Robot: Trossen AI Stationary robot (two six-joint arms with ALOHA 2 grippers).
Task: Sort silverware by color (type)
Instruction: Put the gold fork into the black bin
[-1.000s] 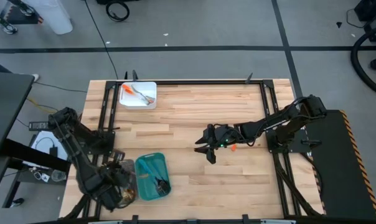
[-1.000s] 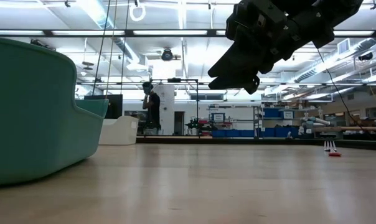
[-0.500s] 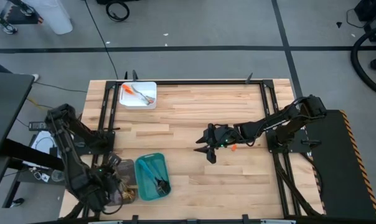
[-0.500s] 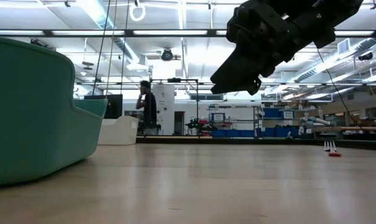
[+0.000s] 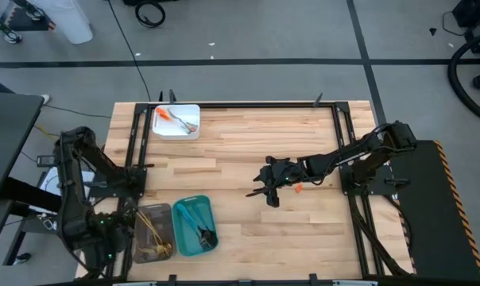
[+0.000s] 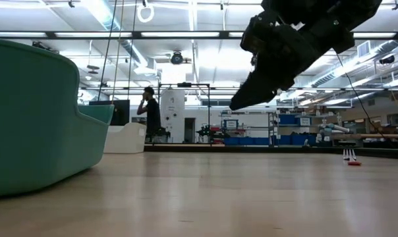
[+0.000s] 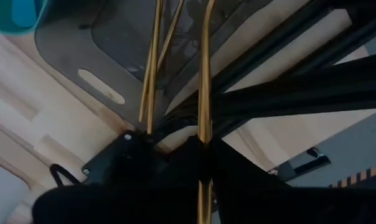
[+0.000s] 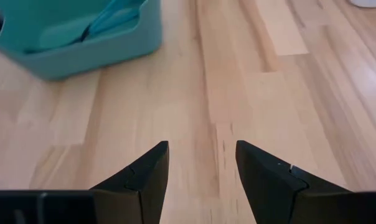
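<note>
While the right gripper (image 5: 265, 191) hangs above bare wood near the middle of the high view, its fingers (image 8: 141, 177) stand spread apart with nothing between them; in the right wrist view only table (image 8: 238, 81) planks show in the gap, and the teal tray (image 8: 76, 31) sits farther off at that picture's upper left; in the low view the same gripper (image 6: 252, 99) hangs at upper right, clear of the table surface.

At lower left of the high view the left gripper (image 5: 113, 234) sits at the table's left edge, just beside the grey tray (image 5: 152, 232); its fingers are pressed together, and in the left wrist view a gold piece of silverware (image 7: 205, 93) runs straight down into the dark finger block, though whether it is pinched there or merely lies behind I cannot tell; two more gold pieces (image 7: 154, 62) lie over the grey tray (image 7: 101, 56) beside it.

Gold silverware (image 5: 151, 237) lies in the grey tray; teal-blue silverware (image 5: 194, 222) lies in the teal tray (image 5: 179, 238) touching it on the right; orange silverware (image 5: 167, 116) lies in the white tray (image 5: 194, 127) at upper left of the table; one small orange piece (image 5: 298, 188) lies on the table close under the right arm, and shows at far right of the low view (image 6: 352, 160).
</note>
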